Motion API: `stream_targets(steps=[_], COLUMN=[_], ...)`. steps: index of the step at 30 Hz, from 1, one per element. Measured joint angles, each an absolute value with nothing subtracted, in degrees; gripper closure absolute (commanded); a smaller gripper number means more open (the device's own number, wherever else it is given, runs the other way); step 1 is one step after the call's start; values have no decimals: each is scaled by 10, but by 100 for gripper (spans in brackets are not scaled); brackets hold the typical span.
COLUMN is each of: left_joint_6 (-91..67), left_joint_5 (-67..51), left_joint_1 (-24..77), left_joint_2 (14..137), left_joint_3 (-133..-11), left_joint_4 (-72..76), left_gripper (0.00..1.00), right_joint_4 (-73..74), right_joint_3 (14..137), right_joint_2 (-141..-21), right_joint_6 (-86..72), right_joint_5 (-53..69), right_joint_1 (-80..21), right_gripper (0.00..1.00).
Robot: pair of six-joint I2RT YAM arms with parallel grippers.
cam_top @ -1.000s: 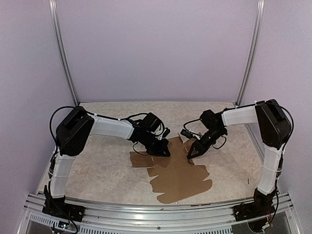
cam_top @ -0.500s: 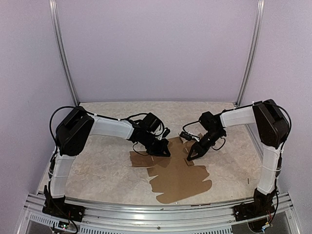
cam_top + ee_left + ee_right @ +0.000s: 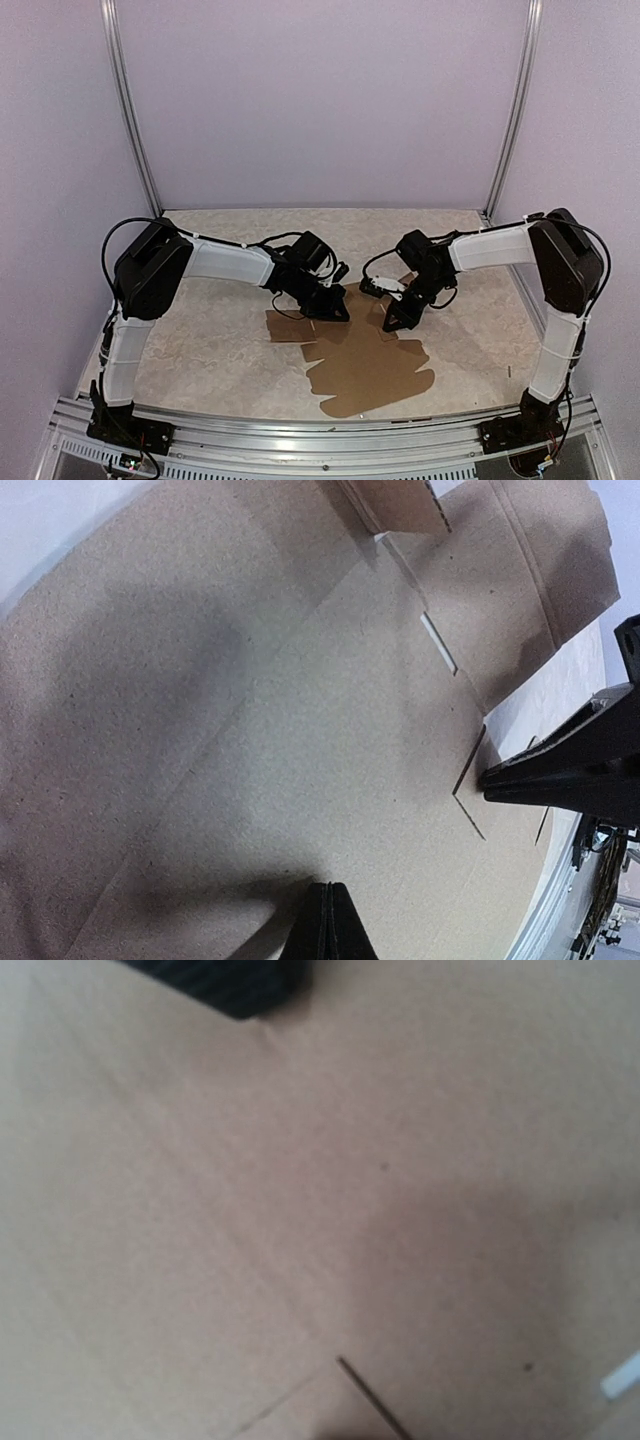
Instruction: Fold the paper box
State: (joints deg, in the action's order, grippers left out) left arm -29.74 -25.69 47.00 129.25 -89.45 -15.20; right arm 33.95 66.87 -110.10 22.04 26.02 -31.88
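Two tips bear down on the paper box (image 3: 370, 365), mostly flat on the tabletop (image 3: 210, 350): left claw (image 3: 338, 312) and right claw (image 3: 389, 324), each closed together. Probably pinning panels for creasing.

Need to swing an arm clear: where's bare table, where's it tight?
Bare table along the back wall; a wide patch between the left arm and the paper box; a narrower one right of the box. Crowded at its far edge, where the left gripper and right gripper work.

Soft, even overhead light — top view sharp; right wrist view blurred, left wrist view shadowed.
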Motion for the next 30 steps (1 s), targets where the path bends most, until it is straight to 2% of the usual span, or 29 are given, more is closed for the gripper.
stream_targets(steps=[2, 6, 9, 15, 19, 27, 30], left_joint_6=[-297, -296, -303, -366, -439, -580, -632], left_joint_5=[-256, -239, -181, -26, 25, 55, 57], left_joint_1=[470, 471, 478, 485, 490, 503, 503], left_joint_2=[1291, 1275, 1234, 1042, 931, 875, 857], left_joint_3=[-892, -875, -837, -661, -588, -493, -458], left_joint_4=[-149, -139, -142, -168, -194, -231, -218], left_gripper=[94, 67, 55, 49, 45, 39, 41], right_joint_4=[331, 314, 295, 264, 256, 245, 242], right_joint_3=[660, 656, 658, 659, 661, 661, 660], right_joint_2=[-1096, -1096, -1106, -1119, -1124, -1128, -1128], right_joint_6=[226, 231, 231, 229, 227, 224, 224], right_joint_5=[231, 214, 227, 260, 272, 282, 283], right_joint_1=[-331, -344, -349, -349, -349, -349, -349], right_gripper=[97, 99, 100, 100, 100, 100, 100])
